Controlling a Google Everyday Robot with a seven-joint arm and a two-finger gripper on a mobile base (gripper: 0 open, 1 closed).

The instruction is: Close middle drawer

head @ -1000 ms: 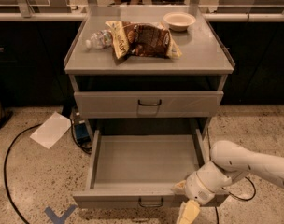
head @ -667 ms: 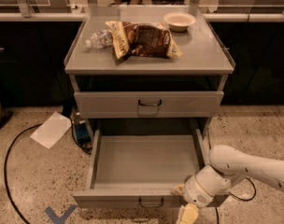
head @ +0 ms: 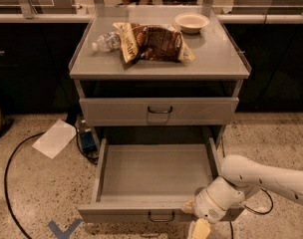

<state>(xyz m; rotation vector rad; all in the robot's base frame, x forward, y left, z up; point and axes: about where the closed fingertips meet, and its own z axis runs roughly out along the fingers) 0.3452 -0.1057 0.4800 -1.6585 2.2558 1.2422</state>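
The middle drawer [head: 98,173] stands pulled far out of the cabinet, under the closed top drawer [head: 116,111], with its plain grey tray open to view. The gripper [head: 199,228] is low at the right end of the drawer's front, just right of the small dark handle [head: 160,217]; it is wide open. On the worktop [head: 216,59] lie a brown snack bag [head: 156,41], a plastic bottle [head: 104,41] and a pale bowl [head: 191,21].
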